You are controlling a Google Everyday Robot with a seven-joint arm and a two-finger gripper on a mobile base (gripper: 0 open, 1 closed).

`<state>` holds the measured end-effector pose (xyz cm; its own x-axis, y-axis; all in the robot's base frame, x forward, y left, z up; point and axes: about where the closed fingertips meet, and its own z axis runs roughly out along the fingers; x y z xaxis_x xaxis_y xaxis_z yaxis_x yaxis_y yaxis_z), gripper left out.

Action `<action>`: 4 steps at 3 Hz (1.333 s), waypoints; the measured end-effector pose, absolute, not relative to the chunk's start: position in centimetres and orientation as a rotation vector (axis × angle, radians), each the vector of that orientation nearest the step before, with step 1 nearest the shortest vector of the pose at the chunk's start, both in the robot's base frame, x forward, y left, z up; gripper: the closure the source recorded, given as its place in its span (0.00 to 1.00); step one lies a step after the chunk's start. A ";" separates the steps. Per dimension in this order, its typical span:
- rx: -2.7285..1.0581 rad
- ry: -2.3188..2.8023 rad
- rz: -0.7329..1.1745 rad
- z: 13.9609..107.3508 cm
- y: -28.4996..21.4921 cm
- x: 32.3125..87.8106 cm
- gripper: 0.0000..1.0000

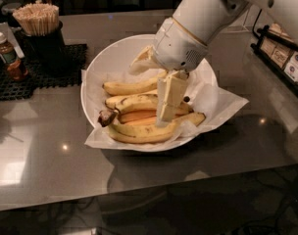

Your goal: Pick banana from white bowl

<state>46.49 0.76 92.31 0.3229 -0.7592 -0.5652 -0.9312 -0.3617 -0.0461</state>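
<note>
The white bowl (97,65), lined with crumpled white paper (222,102), sits mid-counter and holds several bananas. The banana (132,87) lies at the back of the pile; its neck and stem are hidden behind the arm. Below it lie a yellow banana with dark streaks (139,102), an orange-tinted one (136,116) and a yellow one at the front (144,132). My gripper (166,109) hangs down from the white arm (198,23) into the bowl, over the right part of the pile, low against the middle bananas.
A black cup of wooden sticks (38,21) and a brown sauce bottle (9,58) stand on a black mat (46,75) at the back left. A dark rack with packets (286,58) stands at the right. The counter's front edge (139,195) runs below the bowl.
</note>
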 end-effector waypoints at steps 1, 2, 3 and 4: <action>-2.256 1.582 0.647 91.3 0.8 46.5 0.15; -2.260 1.698 0.564 91.0 0.1 46.7 0.07; -2.241 1.788 0.484 90.8 -0.9 47.9 0.09; -2.237 1.822 0.457 90.4 -1.1 48.9 0.28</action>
<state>48.86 -1.13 90.44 0.1832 -0.9094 -0.3733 -0.9780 -0.2073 0.0251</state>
